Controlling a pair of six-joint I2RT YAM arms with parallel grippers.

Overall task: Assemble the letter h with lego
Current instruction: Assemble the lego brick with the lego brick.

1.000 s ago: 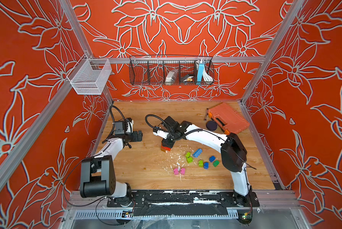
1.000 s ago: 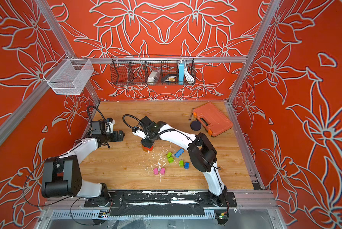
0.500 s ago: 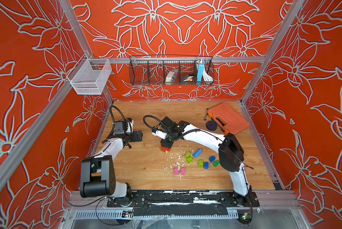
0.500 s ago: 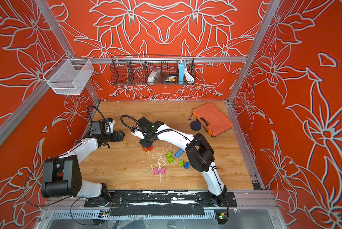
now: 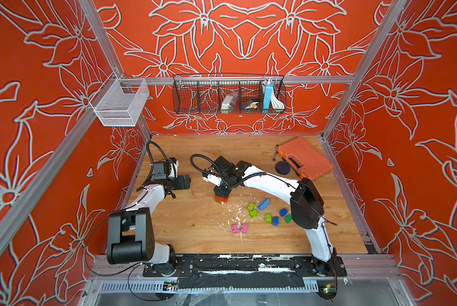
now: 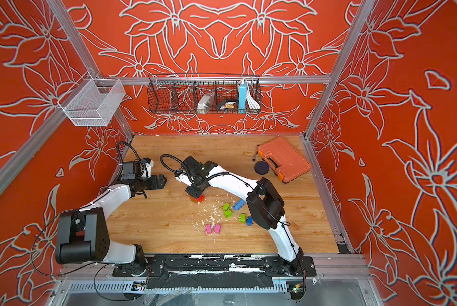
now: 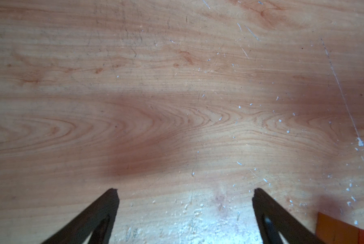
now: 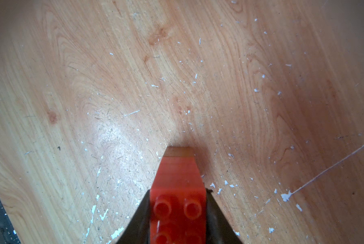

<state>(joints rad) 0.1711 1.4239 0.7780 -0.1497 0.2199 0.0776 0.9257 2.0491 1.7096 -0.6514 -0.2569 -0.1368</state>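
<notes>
My right gripper (image 5: 221, 194) is shut on a red lego brick (image 8: 178, 186) that sits on top of a brown brick (image 8: 179, 151). The stack stands upright at mid-table, its brown base at or just above the wood. In both top views my left gripper (image 5: 186, 182) hangs open and empty, a short way left of the stack. One corner of the stack (image 7: 343, 229) shows in the left wrist view. Loose lego lies right of the stack: lime green bricks (image 5: 252, 210), a long blue brick (image 5: 263, 204), two pink bricks (image 5: 239, 229), small blue bricks (image 5: 275, 221) and a dark green brick (image 5: 288, 218).
An orange tool case (image 5: 305, 159) and a dark disc (image 5: 282, 167) lie at the back right. A black wire basket (image 5: 228, 94) and a white mesh basket (image 5: 118, 103) hang on the walls. White flecks dot the wood near the bricks.
The right arm has shifted slightly left with the red and brown stack still in its grip. The left arm has not moved.
</notes>
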